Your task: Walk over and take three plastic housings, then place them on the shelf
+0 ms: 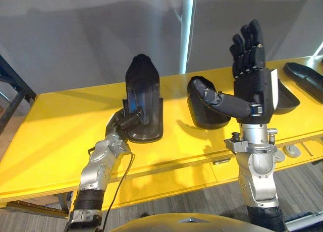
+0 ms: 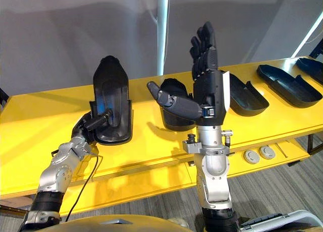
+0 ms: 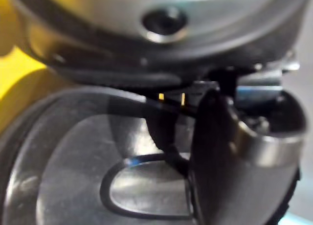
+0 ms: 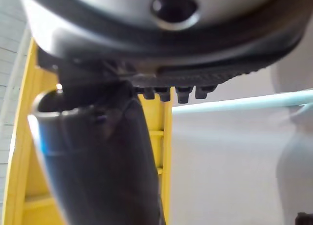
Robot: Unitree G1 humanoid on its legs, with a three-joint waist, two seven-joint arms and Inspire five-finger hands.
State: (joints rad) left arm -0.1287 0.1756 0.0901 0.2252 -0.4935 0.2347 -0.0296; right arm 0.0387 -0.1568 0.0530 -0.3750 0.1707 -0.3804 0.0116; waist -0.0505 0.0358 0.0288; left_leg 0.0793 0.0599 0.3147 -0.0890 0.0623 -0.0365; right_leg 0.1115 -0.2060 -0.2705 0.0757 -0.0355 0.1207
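My left hand (image 1: 122, 122) is shut on a black plastic housing (image 1: 143, 93), thumb inside its hollow, fingers behind it. The housing stands nearly upright with its lower end on the yellow table (image 1: 50, 131). The left wrist view shows its glossy inside (image 3: 73, 176) beside my thumb (image 3: 230, 151). My right hand (image 1: 255, 85) is raised above the table's front, open and holding nothing, fingers straight up and thumb pointing left. A second housing (image 1: 201, 116) lies just behind that thumb. A third housing (image 2: 247, 98) lies behind the right hand.
More black housings (image 2: 287, 85) lie along the table's far right end. Two round grey discs (image 2: 258, 154) sit on the lower front ledge. A pale blue pole (image 1: 187, 30) rises behind the table. A dark frame (image 1: 10, 85) stands at the left.
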